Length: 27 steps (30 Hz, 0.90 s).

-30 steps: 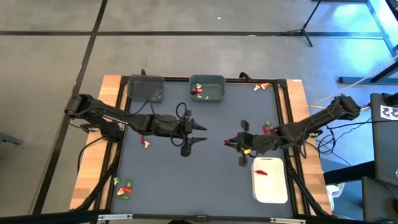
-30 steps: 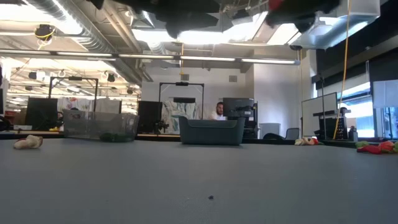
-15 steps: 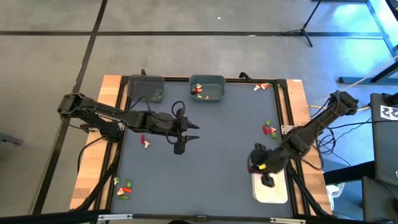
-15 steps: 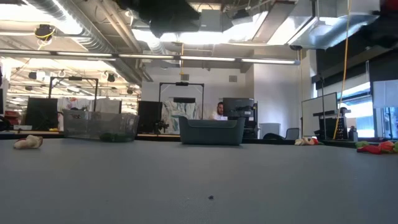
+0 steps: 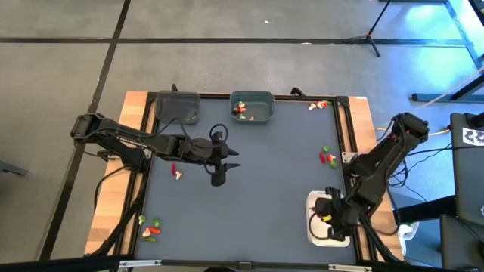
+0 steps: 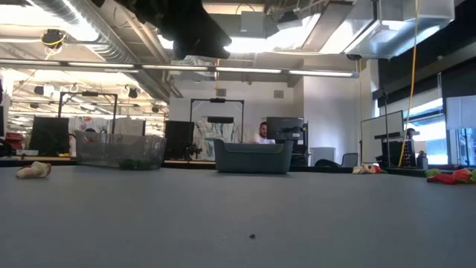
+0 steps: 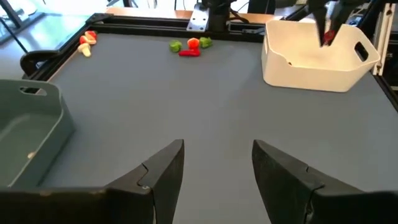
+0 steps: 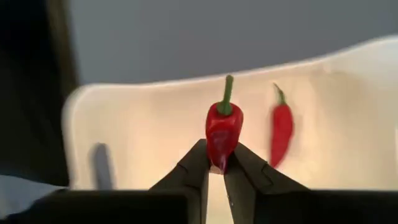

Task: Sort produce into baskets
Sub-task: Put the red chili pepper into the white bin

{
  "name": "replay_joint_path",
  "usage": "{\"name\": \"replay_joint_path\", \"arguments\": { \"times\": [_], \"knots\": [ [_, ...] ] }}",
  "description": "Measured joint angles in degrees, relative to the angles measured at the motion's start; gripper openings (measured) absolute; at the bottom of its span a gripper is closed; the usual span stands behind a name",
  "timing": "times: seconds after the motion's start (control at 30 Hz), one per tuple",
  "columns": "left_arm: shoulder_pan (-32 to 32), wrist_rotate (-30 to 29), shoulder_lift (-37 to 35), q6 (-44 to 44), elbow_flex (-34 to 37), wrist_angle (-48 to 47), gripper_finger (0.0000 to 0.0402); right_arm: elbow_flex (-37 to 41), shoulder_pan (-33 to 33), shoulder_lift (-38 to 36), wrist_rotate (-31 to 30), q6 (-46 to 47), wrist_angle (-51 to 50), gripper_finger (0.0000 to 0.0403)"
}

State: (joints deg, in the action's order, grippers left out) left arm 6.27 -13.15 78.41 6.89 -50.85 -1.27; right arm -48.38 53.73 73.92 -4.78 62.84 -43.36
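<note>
My right gripper hangs over the white tray at the table's near right, shut on a stubby red pepper with a green stalk. A slim red chili lies on the tray's floor beside it. My left gripper stands open above the bare middle of the table, nothing between its fingers. At the far edge stand the dark grey bin and the grey-teal bin, the teal one with small pieces in it. My right gripper pinches the red pepper's pointed end between its two fingertips. The fingers come from above, slanting steeply down. The pepper's body and green stalk stick out beyond the fingertips, clear above the tray's floor.
Loose produce lies in small groups: at the far right corner, by the right edge, at the near left corner, and just on the near side of my left arm. The black frame borders the mat.
My right gripper has swung from the table's middle right toward the near right corner and come down over the white tray, tipping from near level to steeply downward, with the red pepper still in it. My left gripper has drawn back a little toward the left edge.
</note>
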Motion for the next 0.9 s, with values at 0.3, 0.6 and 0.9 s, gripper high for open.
{"name": "replay_joint_path", "arguments": {
  "times": [0.3, 0.6, 0.9],
  "knots": [
    [-0.38, -0.09, -1.24, -1.26, -0.22, 1.68, 0.0186, 0.04, -0.28, 6.29, 2.49, 1.31, -7.37, 0.0088],
    [-0.38, -0.15, -1.9, -0.49, -0.33, -0.01, 0.0186, -3.45, -5.33, 2.31, 7.37, 1.2, -9.42, 0.0158],
    [-0.43, -0.14, -1.9, -1.23, -0.33, -0.69, 0.0186, -9.05, -12.85, -4.5, -4.26, -2.82, -22.72, 0.0165]
  ]
}}
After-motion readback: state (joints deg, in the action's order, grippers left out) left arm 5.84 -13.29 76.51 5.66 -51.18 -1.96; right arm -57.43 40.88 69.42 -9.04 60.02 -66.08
